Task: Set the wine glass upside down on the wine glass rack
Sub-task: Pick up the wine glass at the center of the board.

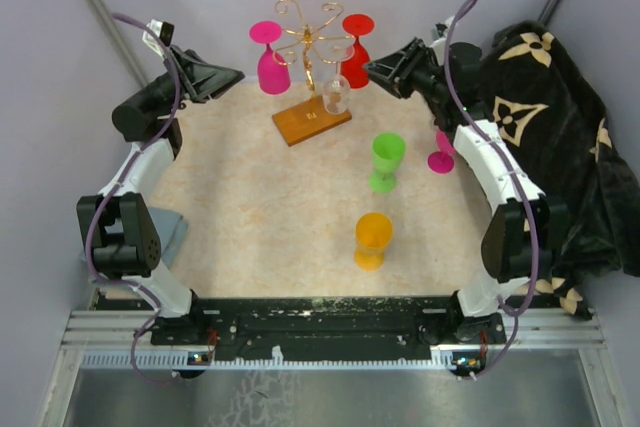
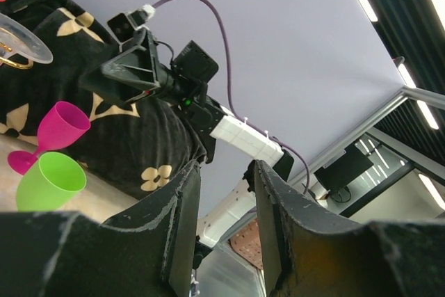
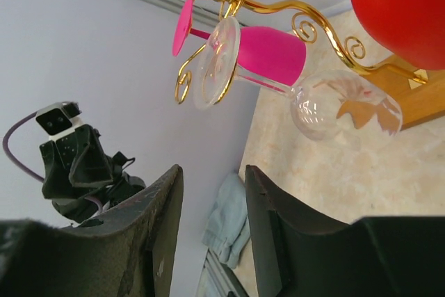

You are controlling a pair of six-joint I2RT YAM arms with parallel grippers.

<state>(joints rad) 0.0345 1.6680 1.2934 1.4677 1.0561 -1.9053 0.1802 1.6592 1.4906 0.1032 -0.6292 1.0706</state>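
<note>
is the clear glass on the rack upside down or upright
Upside down: the clear glass hangs by its foot from the rack, bowl pointing down.

Right wrist view chops the red glass point(image 3: 396, 12) off at the top-right corner, and the wine glass rack point(image 3: 424, 95) base runs off the right edge. From overhead, the pink glass point(image 1: 440, 162) sits half hidden behind the right arm point(image 1: 490, 157), and the blue cloth point(image 1: 172, 232) is tucked under the left arm point(image 1: 140, 162).
</note>
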